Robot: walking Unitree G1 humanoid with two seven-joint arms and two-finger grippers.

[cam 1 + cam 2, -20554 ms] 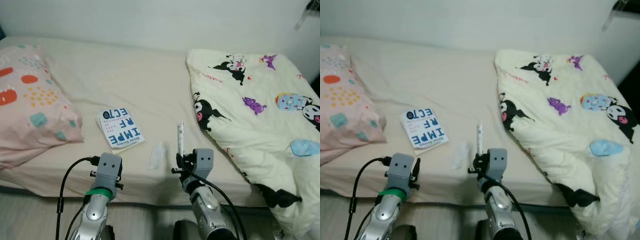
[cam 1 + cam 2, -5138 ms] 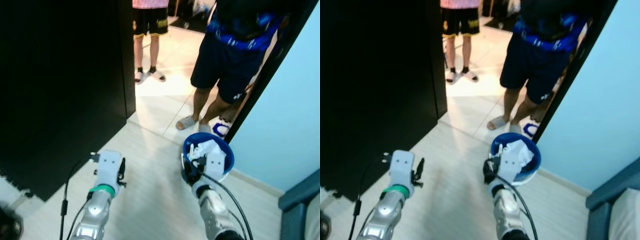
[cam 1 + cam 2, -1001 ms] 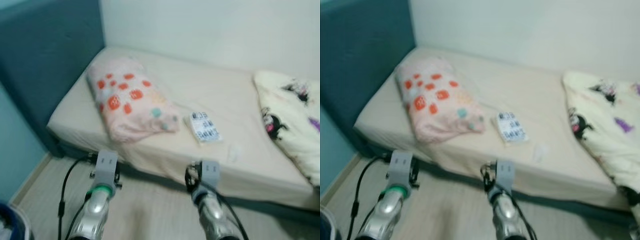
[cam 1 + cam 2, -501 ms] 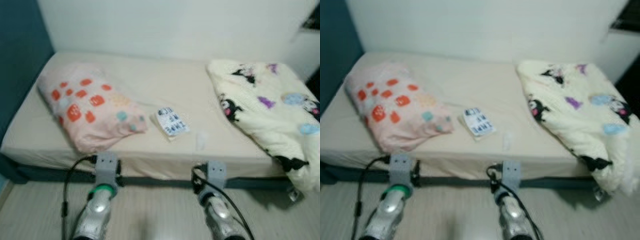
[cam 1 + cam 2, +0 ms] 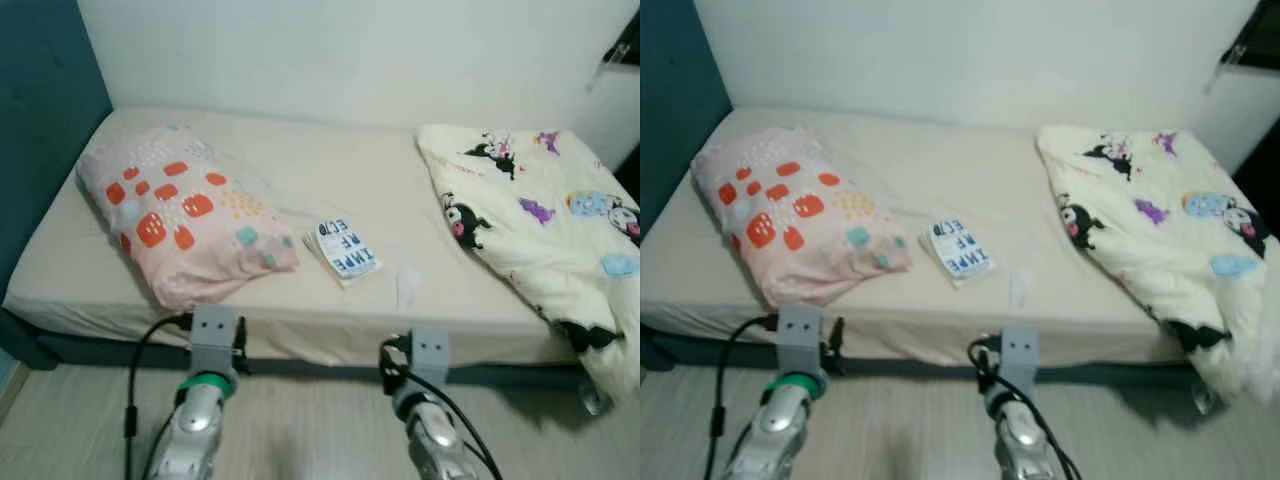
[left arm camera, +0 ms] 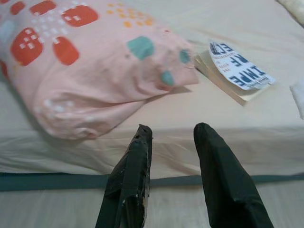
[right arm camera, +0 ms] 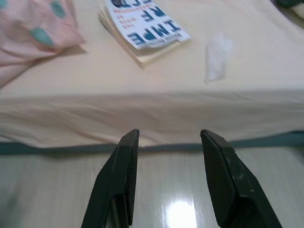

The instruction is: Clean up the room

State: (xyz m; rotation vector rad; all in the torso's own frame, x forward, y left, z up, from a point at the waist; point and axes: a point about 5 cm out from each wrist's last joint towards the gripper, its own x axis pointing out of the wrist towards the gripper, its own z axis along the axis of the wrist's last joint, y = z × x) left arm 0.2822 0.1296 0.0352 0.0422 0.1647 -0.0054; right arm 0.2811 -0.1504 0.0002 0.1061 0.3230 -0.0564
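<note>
A bed [image 5: 330, 180] with a cream sheet stands before me. On it lie a pink pillow [image 5: 180, 210] with coloured patches at the left, a white-and-blue book [image 5: 342, 248] in the middle, and a small crumpled white tissue [image 5: 407, 285] just right of the book. My left gripper [image 6: 171, 135] is open, held low in front of the bed edge below the pillow. My right gripper [image 7: 168, 135] is open too, low before the bed edge, with the book [image 7: 142, 23] and tissue [image 7: 217, 56] ahead of it. Both hold nothing.
A cream blanket [image 5: 540, 220] with cartoon prints covers the bed's right part and hangs over its edge. A teal headboard [image 5: 40, 150] rises at the left, a white wall behind. Pale wood floor [image 5: 300, 430] lies under my arms.
The camera has swung from the headboard end to face the bed squarely. Both grippers keep their low, open pose.
</note>
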